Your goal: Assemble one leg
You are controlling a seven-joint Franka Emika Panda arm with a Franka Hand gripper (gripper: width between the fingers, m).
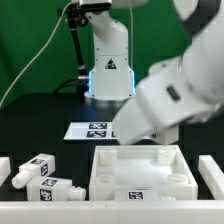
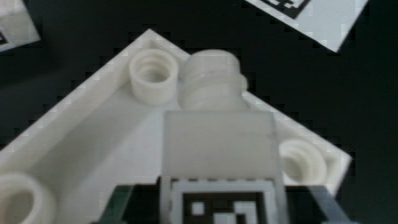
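Note:
In the wrist view my gripper is shut on a white leg, with a dark finger on each side of its tagged body. The leg's narrower screw end points at a corner of the white tabletop, right beside the raised corner hole, not in it. In the exterior view the arm reaches over the tabletop's far edge, and its bulk hides the gripper and most of the held leg.
Two loose legs lie at the exterior view's left of the tabletop, and another white part lies at its right. The marker board lies behind the tabletop and also shows in the wrist view. The robot base stands at the back.

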